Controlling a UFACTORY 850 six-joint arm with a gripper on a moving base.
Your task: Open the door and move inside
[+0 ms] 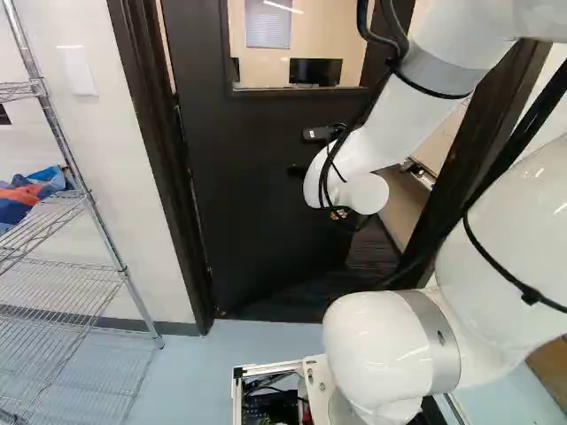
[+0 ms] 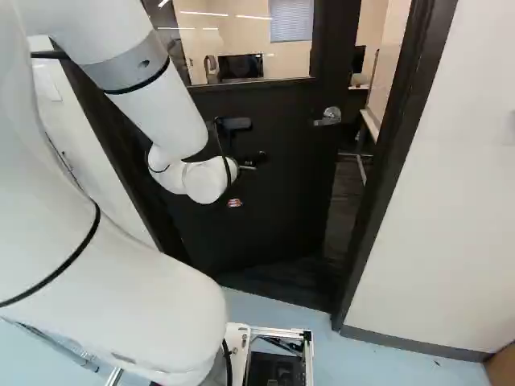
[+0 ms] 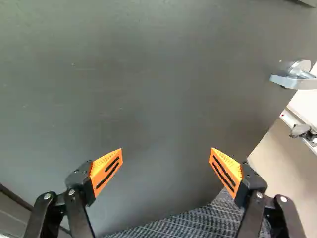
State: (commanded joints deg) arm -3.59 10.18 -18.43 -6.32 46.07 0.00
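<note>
The gripper shows only in part in the right base view (image 2: pixel 251 161), beyond the white wrist and in front of the dark door (image 2: pixel 282 201). In the wrist view the gripper (image 3: pixel 166 156) stands wide open, nothing between its fingers, with the door's flat face (image 3: pixel 148 89) ahead. The door stands partly open, a gap showing at its handle side. Its silver lever handle (image 2: pixel 328 117) sits to the right of the gripper in the right base view; in the wrist view the handle (image 3: pixel 292 79) is well off to one side, not touched.
The dark door frame (image 2: pixel 386 161) borders the gap on the handle side, with white wall beside it. Beyond the opening lies a dark carpet (image 3: pixel 198 221). A wire shelf (image 1: pixel 71 266) stands at the left of the left base view. Through the door's window a monitor (image 1: pixel 315 72) shows.
</note>
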